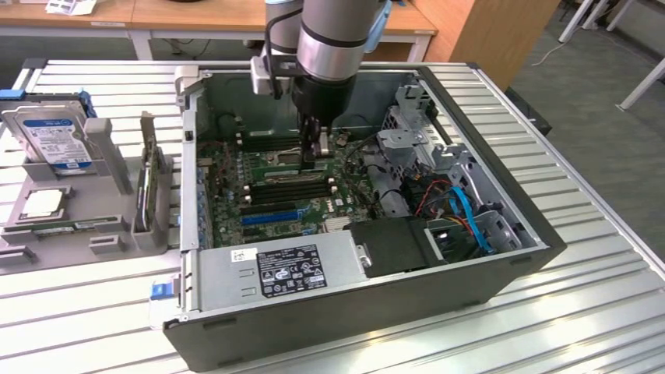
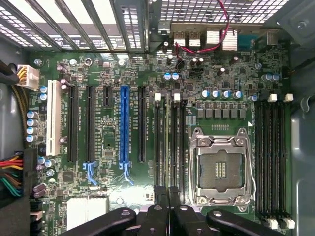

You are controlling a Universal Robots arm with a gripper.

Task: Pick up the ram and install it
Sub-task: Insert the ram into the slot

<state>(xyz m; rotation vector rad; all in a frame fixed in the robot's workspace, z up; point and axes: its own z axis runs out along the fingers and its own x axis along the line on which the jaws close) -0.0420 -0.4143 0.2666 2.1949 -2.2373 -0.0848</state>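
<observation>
1. A dark grey open computer case (image 1: 364,312) lies on a slatted metal table (image 1: 592,312). Inside it are a green motherboard (image 1: 322,206) (image 2: 147,69), a silver power supply box (image 1: 223,276) at the near side, and blue cables (image 1: 473,222) towards the exterior view's right.
2. On the board, an empty silver processor socket (image 1: 279,162) (image 2: 221,167) sits between two banks of black memory slots (image 2: 158,142). A long blue expansion slot (image 1: 268,216) (image 2: 124,123) lies nearer.
3. A grey plastic holder (image 1: 62,245) stands at the exterior view's left, just beside the case. It carries an upright silver hard drive with a blue-white label (image 1: 52,136) at its far end and a tall green card (image 1: 151,183) on edge.
4. What looks like the ram (image 1: 78,226), a long thin green stick, lies flat in the holder's near part, well apart from the tool.
5. The black gripper (image 1: 323,152) (image 2: 167,189) hangs inside the case over the memory slots beside the socket. Its fingers are drawn together, and I cannot tell whether anything thin sits between them.
</observation>
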